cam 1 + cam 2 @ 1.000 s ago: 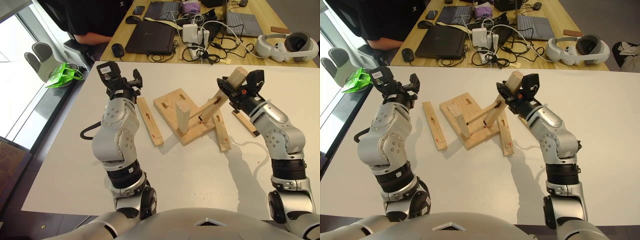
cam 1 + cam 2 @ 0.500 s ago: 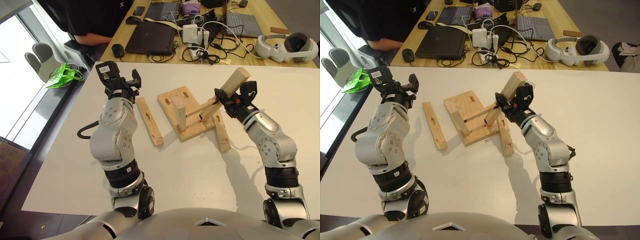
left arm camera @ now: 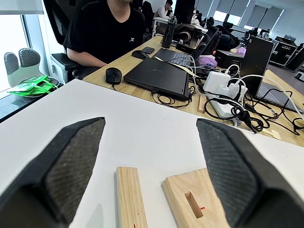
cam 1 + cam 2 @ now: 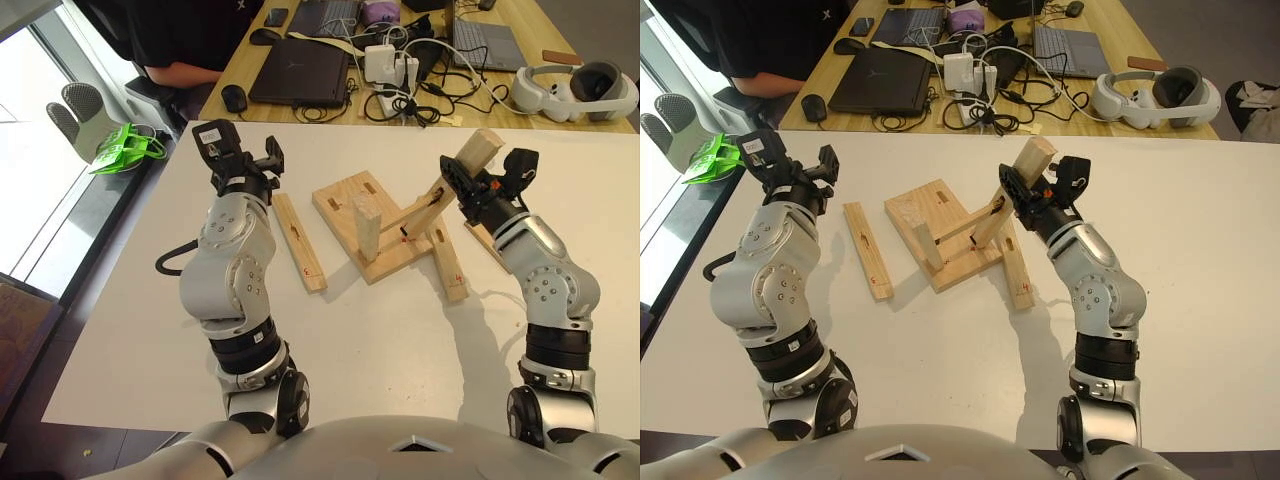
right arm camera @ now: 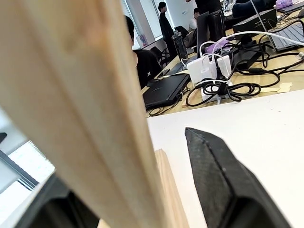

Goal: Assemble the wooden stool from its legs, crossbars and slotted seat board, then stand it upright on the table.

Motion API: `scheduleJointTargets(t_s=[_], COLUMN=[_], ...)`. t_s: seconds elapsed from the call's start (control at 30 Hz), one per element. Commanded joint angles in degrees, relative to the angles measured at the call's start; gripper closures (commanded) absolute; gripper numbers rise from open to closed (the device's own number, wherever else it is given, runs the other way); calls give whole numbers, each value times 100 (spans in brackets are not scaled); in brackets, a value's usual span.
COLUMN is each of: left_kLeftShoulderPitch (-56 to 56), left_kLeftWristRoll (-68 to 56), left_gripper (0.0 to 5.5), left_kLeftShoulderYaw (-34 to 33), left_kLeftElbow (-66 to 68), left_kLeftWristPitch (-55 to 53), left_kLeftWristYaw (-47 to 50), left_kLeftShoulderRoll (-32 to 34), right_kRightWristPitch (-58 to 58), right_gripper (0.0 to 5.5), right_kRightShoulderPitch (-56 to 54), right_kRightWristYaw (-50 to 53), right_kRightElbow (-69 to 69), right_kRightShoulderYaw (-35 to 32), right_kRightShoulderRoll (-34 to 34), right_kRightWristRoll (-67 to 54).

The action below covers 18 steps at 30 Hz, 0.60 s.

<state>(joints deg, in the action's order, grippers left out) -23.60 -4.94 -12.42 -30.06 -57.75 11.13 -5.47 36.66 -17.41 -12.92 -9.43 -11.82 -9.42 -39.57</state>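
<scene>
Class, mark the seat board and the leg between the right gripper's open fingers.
seat board (image 4: 340, 212), left eye view, on its bare flat face.
leg (image 4: 483, 150), left eye view, on its free upper end.

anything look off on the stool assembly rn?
Yes: the tilted leg between the right gripper's open fingers leans steeply, while the upright leg stands square on the seat board. The crossbar spans between them; I can't tell whether its ends are seated. No damage visible.
</scene>
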Motion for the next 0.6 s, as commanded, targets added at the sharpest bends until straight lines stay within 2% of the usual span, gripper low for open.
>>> scheduleJointTargets(t_s=[0.03, 0.17, 0.43, 0.5, 0.6], left_kLeftShoulderPitch=[-64, -53, -169, -200, -211], left_kLeftWristRoll=[-15, -10, -52, -59, -55], left_gripper=[195, 195, 195, 195, 195], left_kLeftShoulderYaw=[-58, -105, -128, -144, -166], left_kLeftElbow=[-12, -77, -38, -31, -74], left_kLeftWristPitch=[-59, -84, -124, -124, -121], left_kLeftWristYaw=[44, 93, 74, 68, 108], left_kLeftShoulderRoll=[13, -17, 57, 76, 55], right_kRightWristPitch=[243, 486, 206, 261, 478], right_gripper=[295, 295, 295, 295, 295], right_kRightShoulderPitch=[-349, -800, -1759, -1773, -857], right_kRightWristYaw=[185, 309, 700, 748, 542], right_kRightElbow=[-349, -476, -809, -1216, -2115], right_kRightShoulderYaw=[-497, -1019, -1336, -1058, 33], right_kRightShoulderRoll=[-97, -489, -802, -777, -889], right_kRightWristRoll=[-565, -1147, -1515, -1506, -1017])
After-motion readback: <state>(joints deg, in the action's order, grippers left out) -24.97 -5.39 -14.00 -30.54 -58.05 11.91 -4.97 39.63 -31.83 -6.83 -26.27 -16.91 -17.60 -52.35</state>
